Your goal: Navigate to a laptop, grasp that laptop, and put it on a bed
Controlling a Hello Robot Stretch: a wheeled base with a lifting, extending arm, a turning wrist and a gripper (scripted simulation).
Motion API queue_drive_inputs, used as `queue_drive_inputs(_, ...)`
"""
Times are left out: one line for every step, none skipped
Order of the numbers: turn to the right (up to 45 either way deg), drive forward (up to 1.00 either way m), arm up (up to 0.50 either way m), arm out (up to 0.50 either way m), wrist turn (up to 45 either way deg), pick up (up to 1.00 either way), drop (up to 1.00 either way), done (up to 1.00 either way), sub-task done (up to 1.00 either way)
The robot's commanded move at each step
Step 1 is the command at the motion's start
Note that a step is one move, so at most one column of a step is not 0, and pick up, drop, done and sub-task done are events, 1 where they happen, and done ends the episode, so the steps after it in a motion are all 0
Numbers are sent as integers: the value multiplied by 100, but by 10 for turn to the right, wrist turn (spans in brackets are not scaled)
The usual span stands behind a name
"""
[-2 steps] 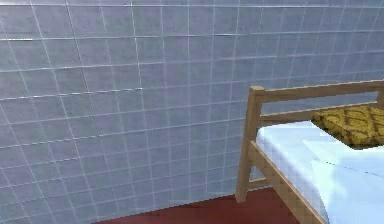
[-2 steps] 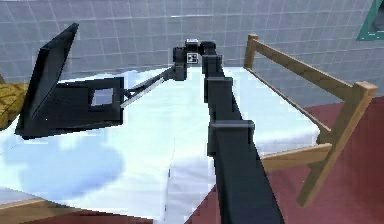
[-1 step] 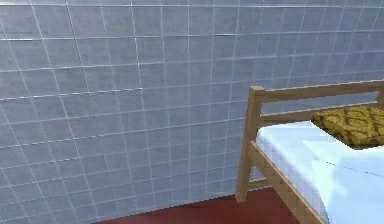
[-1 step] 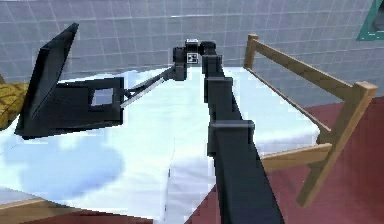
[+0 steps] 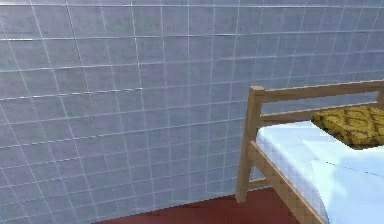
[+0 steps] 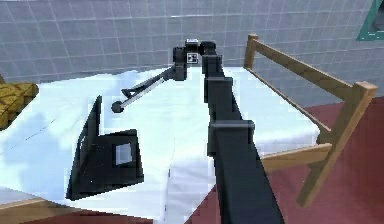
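Observation:
A dark laptop (image 6: 106, 160) lies opened on the white sheet of a wooden-framed bed (image 6: 270, 112), toward the arm side view's left. The arm (image 6: 230, 150) reaches out over the mattress. At its end, the gripper (image 6: 122, 103) points its thin fingers (image 6: 145, 88) down toward the laptop's raised screen edge. I cannot tell whether the gripper holds anything. The same bed (image 5: 258, 140) stands at the forward view's right, its corner post close to the wall.
A yellow patterned pillow (image 5: 355, 125) lies at the bed's head, and again at the arm side view's left edge (image 6: 12, 100). A pale blue tiled wall (image 5: 120, 110) stands close ahead. Dark red floor (image 6: 345, 185) runs past the footboard (image 6: 335, 105).

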Motion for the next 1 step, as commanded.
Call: queue_drive_inputs(0,0,2,0,0,0,0,0,0)
